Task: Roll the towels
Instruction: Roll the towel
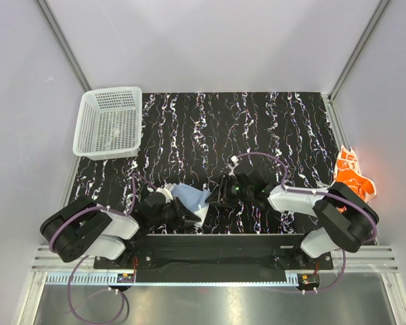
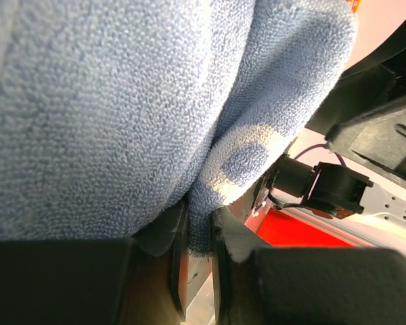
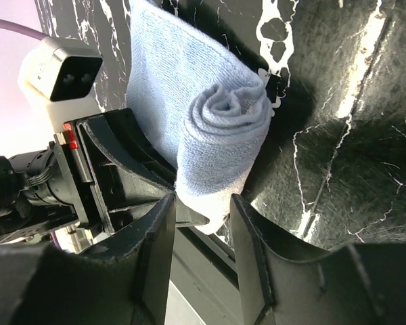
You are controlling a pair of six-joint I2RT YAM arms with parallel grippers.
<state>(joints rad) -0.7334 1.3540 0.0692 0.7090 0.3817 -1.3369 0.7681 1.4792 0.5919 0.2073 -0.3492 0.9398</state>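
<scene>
The light blue towel (image 1: 189,197) lies partly rolled on the black marbled mat near the front edge, between the two grippers. Its rolled end (image 3: 224,132) shows a spiral in the right wrist view. My left gripper (image 2: 199,218) is shut on a fold of the blue towel's edge (image 2: 201,223); seen from above, this left gripper (image 1: 187,215) is at the towel's near left side. My right gripper (image 3: 203,201) is open at the end of the roll and, seen from above, is at the towel's right side (image 1: 215,196). The orange flowered towel (image 1: 352,177) lies crumpled at the far right, partly on the mat.
A white perforated basket (image 1: 112,91) stands at the back left corner of the mat. The black mount bar of the arms (image 1: 210,242) runs along the front edge just below the towel. Grey walls close in both sides.
</scene>
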